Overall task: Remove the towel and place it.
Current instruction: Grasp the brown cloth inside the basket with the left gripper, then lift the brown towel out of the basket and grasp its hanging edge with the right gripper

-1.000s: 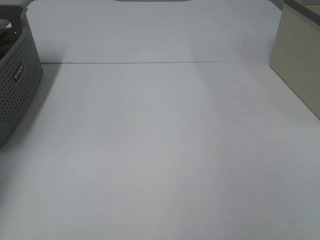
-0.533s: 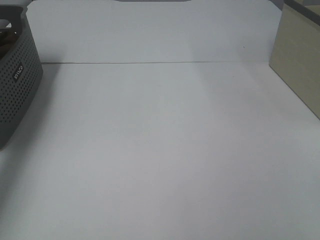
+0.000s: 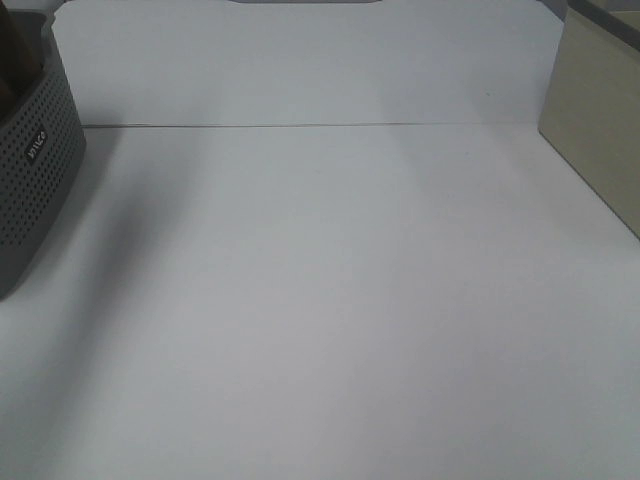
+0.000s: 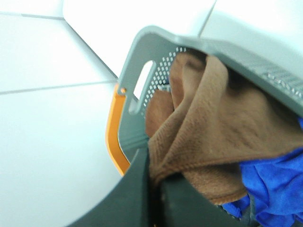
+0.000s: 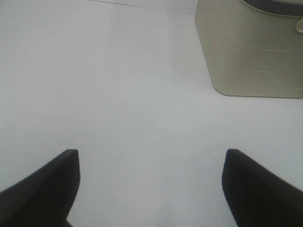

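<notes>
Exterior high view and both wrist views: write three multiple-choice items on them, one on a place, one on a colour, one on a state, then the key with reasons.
1. In the high view the grey perforated plastic basket stands at:
A the left edge
B the centre
C the right edge

2. The cloth beside the reddish-brown terry towel in the basket is:
A green
B blue
C yellow

3. The right claw is:
A shut on the towel
B shut on a cup
C open

Key:
1 A, the basket is cut off by the left border of the high view.
2 B, a blue cloth lies against the towel.
3 C, the claw gapes wide over the white table, holding nothing.
</notes>
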Controlling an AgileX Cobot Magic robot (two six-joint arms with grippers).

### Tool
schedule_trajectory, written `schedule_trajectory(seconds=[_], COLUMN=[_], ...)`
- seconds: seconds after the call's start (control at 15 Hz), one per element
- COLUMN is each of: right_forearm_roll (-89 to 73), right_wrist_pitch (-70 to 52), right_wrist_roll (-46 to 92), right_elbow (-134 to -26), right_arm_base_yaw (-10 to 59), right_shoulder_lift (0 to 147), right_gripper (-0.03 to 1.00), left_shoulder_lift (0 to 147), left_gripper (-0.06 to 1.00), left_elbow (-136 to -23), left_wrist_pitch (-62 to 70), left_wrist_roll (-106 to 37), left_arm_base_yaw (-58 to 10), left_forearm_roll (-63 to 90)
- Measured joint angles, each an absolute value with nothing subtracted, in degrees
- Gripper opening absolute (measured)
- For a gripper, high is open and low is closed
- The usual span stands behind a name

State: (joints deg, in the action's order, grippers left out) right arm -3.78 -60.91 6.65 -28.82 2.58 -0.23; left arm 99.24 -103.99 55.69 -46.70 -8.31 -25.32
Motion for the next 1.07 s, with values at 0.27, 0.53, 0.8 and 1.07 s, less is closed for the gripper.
schedule_trajectory(seconds=[0.27,0.53,0.8,1.07], right_forearm_roll=[-3.78,-3.78,-2.58,-11.12], right_wrist_pitch=[-60.91,-60.91,-60.91,-51.11], right_wrist_roll=[6.65,6.65,6.25,17.59], right_elbow=[-28.82,-28.82,-28.82,-30.42], right_arm_base_yaw=[2.58,2.58,2.58,2.58], right_shoulder_lift=[-0.23,-0.23,-0.06,12.38], right_gripper=[0.79,0.79,0.79,0.74], left_shoulder_lift=[93.74,87.95,85.94,85.94], left_gripper=[0.00,0.00,0.00,0.00], left_elbow=[-103.99,-103.99,-103.99,-103.99], left_wrist_pitch=[55.63,52.71,49.16,45.84], left_wrist_roll=[-45.44,-43.49,-39.30,-38.96], left_arm_base_yaw=[-13.98,-20.86,-31.11,-42.46], left_forearm_roll=[-25.67,-26.47,-28.82,-29.22])
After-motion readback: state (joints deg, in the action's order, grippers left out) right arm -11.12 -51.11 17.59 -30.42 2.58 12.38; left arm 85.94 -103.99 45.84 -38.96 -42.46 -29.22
